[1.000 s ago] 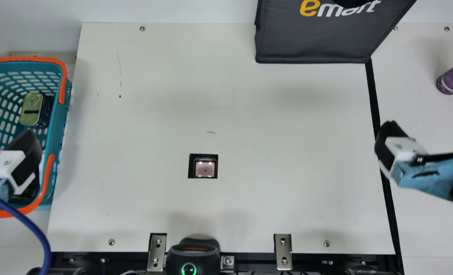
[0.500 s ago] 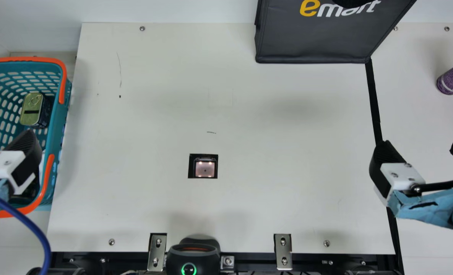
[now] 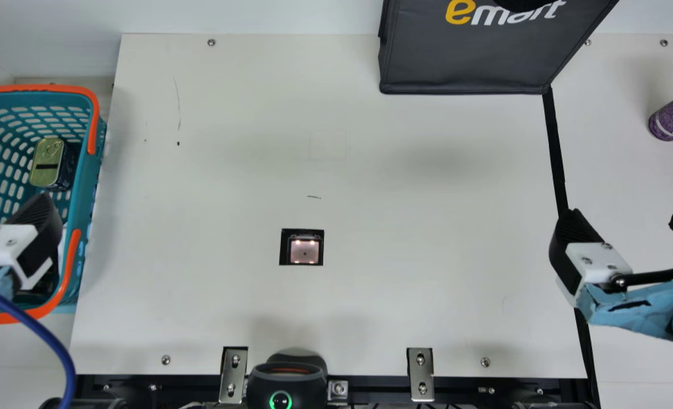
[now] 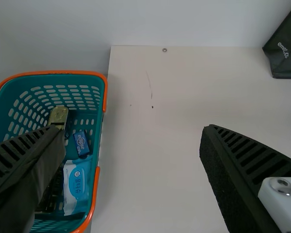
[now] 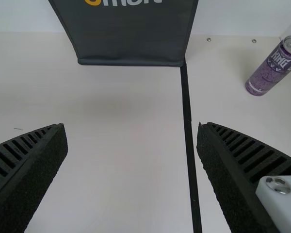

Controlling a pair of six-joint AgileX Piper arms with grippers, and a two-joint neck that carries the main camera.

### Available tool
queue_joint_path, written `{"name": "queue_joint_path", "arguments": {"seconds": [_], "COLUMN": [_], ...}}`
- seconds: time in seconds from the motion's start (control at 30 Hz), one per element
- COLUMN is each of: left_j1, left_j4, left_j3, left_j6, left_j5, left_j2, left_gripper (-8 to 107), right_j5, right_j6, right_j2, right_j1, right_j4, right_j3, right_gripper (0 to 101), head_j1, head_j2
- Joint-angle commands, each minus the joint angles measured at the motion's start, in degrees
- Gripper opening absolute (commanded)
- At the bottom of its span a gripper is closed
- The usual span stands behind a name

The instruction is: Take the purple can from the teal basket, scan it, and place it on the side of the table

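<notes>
Under a pale wall (image 3: 256,17), see a cream table (image 3: 427,227), divided by a black strip (image 3: 554,142), probably to mark off the side area. Nearest, find a black device (image 3: 291,383) with a green ring, mounted low at the edge, presumably to leave the working surface free. Farther in, note the left gripper (image 4: 131,128) at the teal basket (image 3: 86,187), jaws apart and empty, handy for another pick. Across from it, by the black strip, find the right gripper (image 5: 131,127), also spread and empty, well apart from the purple can, likely to avoid knocking it. Between the two, see the lit scanner window (image 3: 304,251), central enough to suit either side. In the basket, leave the gold-topped tin (image 3: 46,165), not wanted for this task. Beyond, past the black strip, find the purple can (image 5: 274,68) on the table's side area, apparently upright; judge the placing done, the scan unconfirmable. Farthest, see a black bag (image 3: 467,62), perhaps kept back for packing.
</notes>
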Motion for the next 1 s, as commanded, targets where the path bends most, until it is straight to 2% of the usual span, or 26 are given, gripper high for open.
{"name": "queue_joint_path", "arguments": {"seconds": [0.0,0.97], "left_j1": [0.0,0.0], "left_j4": [0.0,0.0], "left_j3": [0.0,0.0], "left_j6": [0.0,0.0], "left_j5": [0.0,0.0], "left_j2": [0.0,0.0], "left_gripper": [90,90], "right_j5": [0.0,0.1], "right_j6": [0.0,0.0], "right_j2": [0.0,0.0], "right_j1": [0.0,0.0], "right_j4": [0.0,0.0], "right_j3": [0.0,0.0], "right_gripper": [95,95], "head_j1": [-1.7,-1.7], "head_j2": [0.1,0.1]}}
